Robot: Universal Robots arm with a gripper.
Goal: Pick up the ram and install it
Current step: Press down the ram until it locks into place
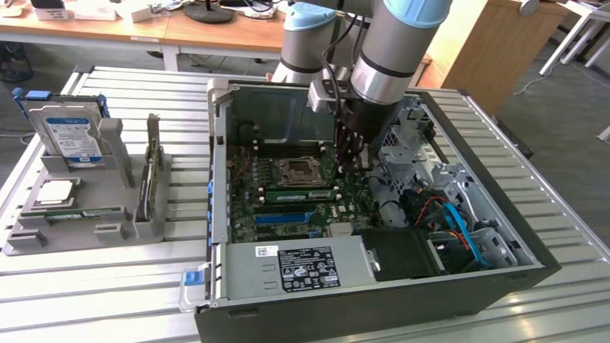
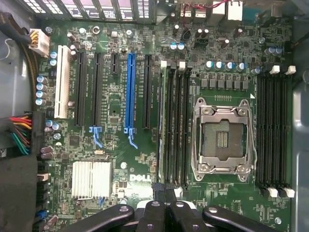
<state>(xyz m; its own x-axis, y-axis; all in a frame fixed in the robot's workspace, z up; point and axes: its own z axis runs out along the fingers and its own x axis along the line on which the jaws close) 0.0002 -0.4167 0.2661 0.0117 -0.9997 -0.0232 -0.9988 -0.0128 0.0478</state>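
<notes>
Wrist view, pincer (image 2: pixel 166 207): I see the two fingers pressed together, closed down narrow, and I can make out no green board between them.
Pincer position: it hangs over one end of the bank of memory slots (image 2: pixel 175 125), inside the computer case (image 1: pixel 533 266); in the exterior view the pincer (image 1: pixel 351 163) reaches straight down from the arm (image 1: pixel 401 43).
Ram (image 1: pixel 300 193): from the exterior view I read a long green stick standing on edge in that slot bank, between the processor socket (image 1: pixel 297 170) and the blue slot (image 1: pixel 282 216); the pincer is at the end towards the exterior view's right. Whether the fingers touch it I cannot tell.
Around the pincer: the open processor socket (image 2: pixel 222 137) lies just beside the slots; a second slot bank (image 2: pixel 275 130) lies beyond it. A finned heatsink (image 2: pixel 91 180) sits near the blue slot (image 2: pixel 129 92).
In the way: the case walls and the drive cage with red and blue cables (image 1: pixel 453 218) crowd the arm's side.
Case contents: motherboard, plus a power supply (image 1: pixel 296 266) along the near edge.
Grey holder (image 1: pixel 24 241): it stands on the bench (image 1: pixel 96 304), well apart at the exterior view's left.
Holder contents: an upright hard drive (image 1: pixel 68 136), a square processor chip (image 1: pixel 57 191), a dark expansion card (image 1: pixel 150 171) on edge, and another green stick (image 1: pixel 71 213) lying in the front groove.
</notes>
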